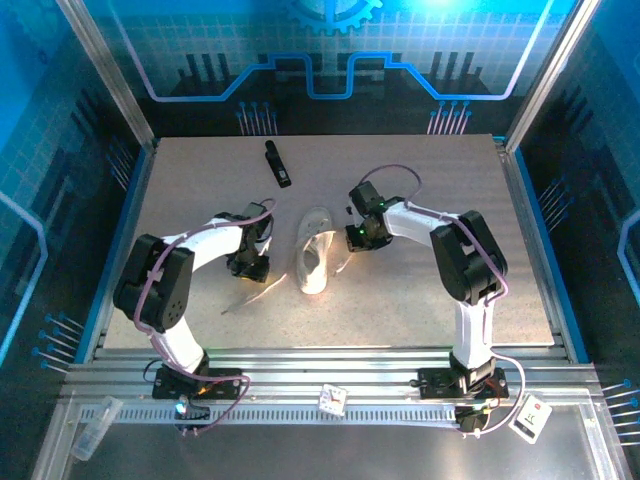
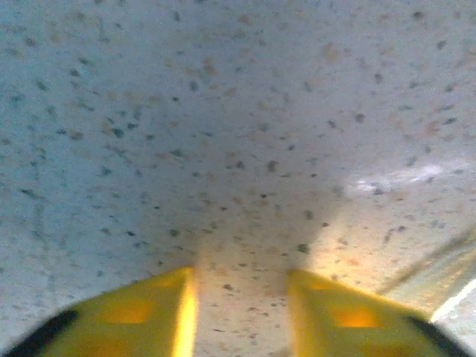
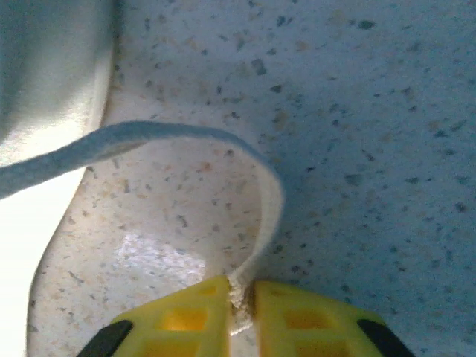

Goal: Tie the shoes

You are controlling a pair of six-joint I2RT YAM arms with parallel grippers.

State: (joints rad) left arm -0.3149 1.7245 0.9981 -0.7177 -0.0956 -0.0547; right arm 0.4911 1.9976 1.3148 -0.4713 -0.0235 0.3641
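Top external view: the white sneaker [image 1: 315, 252] lies in the middle of the speckled table [image 1: 420, 300], lengthwise up and down the frame. The left gripper [image 1: 248, 265] sits low just left of it, the right gripper [image 1: 357, 238] just to its right. One off-white lace [image 1: 250, 297] trails from the shoe toward the lower left. A small black bar [image 1: 278, 164] lies well apart, toward the top of the table.

Left wrist view: the left gripper [image 2: 242, 297] has its yellow fingers [image 2: 149, 312] standing apart at the bottom of the frame, with bare table between them and nothing held. A blurred pale strip [image 2: 439, 268] crosses the lower right corner; I cannot tell what it is.

Right wrist view: the right gripper [image 3: 239, 291] is pinched closed on the lace [image 3: 149, 137], which arcs from the fingertips up and across to the left edge. The sneaker's pale side [image 3: 52, 67] fills the upper left corner
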